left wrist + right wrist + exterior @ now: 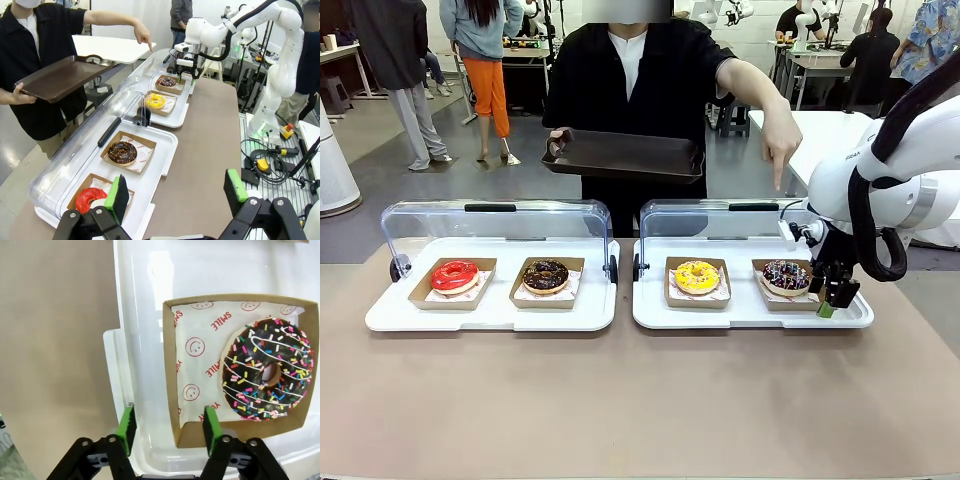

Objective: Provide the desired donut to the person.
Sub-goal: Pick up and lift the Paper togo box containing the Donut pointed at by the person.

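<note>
The right hand (169,429) is hovering with its green-padded fingers (126,426) spread apart, one over a cardboard box's (168,370) corner, the other over the white tray's (145,315) rim. In the box, a sprinkled chocolate donut (245,375) is lying on smiley-printed paper (200,350). The tray is resting on the tan surface (55,340).
</note>
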### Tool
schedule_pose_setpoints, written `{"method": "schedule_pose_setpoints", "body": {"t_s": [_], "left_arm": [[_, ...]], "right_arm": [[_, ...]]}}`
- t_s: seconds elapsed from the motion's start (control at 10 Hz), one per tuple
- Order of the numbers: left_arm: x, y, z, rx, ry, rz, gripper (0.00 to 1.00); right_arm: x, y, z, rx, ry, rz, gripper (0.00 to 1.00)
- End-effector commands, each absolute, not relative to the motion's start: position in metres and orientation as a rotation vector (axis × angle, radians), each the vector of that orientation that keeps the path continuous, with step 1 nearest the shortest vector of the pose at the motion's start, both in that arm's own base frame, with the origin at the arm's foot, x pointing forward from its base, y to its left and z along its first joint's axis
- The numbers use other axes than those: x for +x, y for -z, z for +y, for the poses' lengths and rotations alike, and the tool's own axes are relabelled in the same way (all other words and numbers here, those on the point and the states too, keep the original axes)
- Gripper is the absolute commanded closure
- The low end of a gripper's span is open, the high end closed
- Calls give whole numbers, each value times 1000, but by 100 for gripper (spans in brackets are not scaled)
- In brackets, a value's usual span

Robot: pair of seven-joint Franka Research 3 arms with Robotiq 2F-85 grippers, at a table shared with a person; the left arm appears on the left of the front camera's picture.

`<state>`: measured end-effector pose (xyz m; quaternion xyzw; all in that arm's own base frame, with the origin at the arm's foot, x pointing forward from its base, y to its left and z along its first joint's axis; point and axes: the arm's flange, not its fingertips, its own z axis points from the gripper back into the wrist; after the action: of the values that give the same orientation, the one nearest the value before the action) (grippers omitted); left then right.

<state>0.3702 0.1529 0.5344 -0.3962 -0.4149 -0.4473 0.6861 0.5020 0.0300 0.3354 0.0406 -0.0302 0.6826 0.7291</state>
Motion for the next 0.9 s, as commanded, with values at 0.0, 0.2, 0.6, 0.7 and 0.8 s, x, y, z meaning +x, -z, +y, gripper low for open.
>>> {"method": "schedule_pose_setpoints", "body": {"t_s": [0.0, 0.2, 0.6, 0.7, 0.8], "left_arm": [[371, -538, 152, -889, 983, -937, 0], [371, -538, 152, -889, 983, -937, 0], [371, -538, 152, -889, 983, -937, 0], [371, -538, 152, -889, 983, -937, 0], [371, -538, 152, -889, 983, -937, 0]], "right_arm": [[509, -333, 31, 74, -1495, -39, 50], [508, -332, 29, 77, -1495, -41, 70], [508, -331, 30, 79, -1504, -42, 100], [507, -331, 30, 79, -1509, -41, 100], [507, -332, 30, 78, -1513, -40, 100]]}}
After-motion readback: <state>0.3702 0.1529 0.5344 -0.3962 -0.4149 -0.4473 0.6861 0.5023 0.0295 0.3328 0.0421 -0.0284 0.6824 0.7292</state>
